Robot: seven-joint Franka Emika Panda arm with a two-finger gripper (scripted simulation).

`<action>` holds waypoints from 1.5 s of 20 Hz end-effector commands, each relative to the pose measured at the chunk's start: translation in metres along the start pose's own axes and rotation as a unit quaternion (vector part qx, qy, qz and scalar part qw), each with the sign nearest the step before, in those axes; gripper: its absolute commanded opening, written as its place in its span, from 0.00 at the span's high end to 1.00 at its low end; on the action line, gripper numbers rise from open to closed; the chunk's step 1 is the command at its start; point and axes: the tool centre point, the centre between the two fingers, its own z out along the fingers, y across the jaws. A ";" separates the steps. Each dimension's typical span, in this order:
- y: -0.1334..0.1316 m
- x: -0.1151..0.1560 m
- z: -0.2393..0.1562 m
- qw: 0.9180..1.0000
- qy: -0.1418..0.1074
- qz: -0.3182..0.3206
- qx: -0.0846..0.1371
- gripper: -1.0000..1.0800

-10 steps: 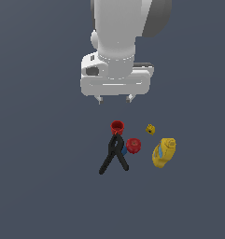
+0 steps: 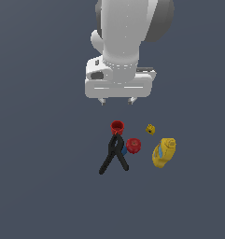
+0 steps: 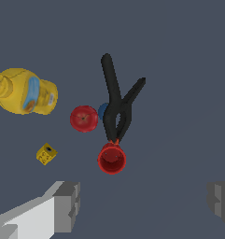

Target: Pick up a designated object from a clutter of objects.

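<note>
We're hovering high over the bench point(image 2: 39, 140), our hand point(image 2: 117, 100) spread wide with nothing between its fingers. The block point(image 2: 150, 129) we want, tiny and yellow with dark marks, sits apart from everything, between the red cup point(image 2: 117, 126) and the yellow bottle point(image 2: 163, 152), a little nearer the bottle. Here's the catch: in the exterior view our fingertips hang almost straight above the cup, so the block lies off toward that view's right of the hand. The wrist view agrees: cup ahead of the fingers and nearer the left one, block point(image 3: 46, 153) out beyond one finger point(image 3: 67, 205). We'd judge a sideways shift toward the bottle comes first, then the descent. The clamp point(image 2: 114, 156) and red round piece point(image 2: 133, 145) lie well clear.
</note>
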 end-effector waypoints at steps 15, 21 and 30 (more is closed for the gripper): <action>-0.029 0.006 0.036 0.999 0.002 -0.053 -0.009 0.04; -0.066 0.007 0.078 0.993 0.006 -0.120 -0.015 0.04; -0.141 -0.010 0.161 0.966 0.015 -0.257 -0.016 0.04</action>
